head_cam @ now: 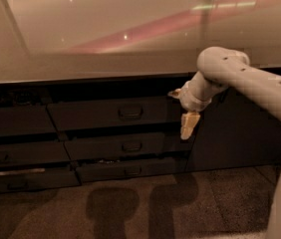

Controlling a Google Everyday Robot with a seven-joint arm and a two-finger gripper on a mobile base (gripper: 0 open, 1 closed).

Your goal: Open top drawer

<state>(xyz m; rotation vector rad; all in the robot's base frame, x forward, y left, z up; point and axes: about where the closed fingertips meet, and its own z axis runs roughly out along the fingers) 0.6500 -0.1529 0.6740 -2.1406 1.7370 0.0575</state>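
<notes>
Dark grey top drawer (85,114) sat just left of gripper (189,125), near its height. Central bar handle (130,112) offered the only hold. Judged rigid, moderately heavy, sliding straight outward. Gripper hung off drawer's right end; jaws fully open.

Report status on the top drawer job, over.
Gripper hangs pointing down, right of the handle, not on it. Top drawer shows no tray, looks shut. Nothing blocking the handle.
</notes>
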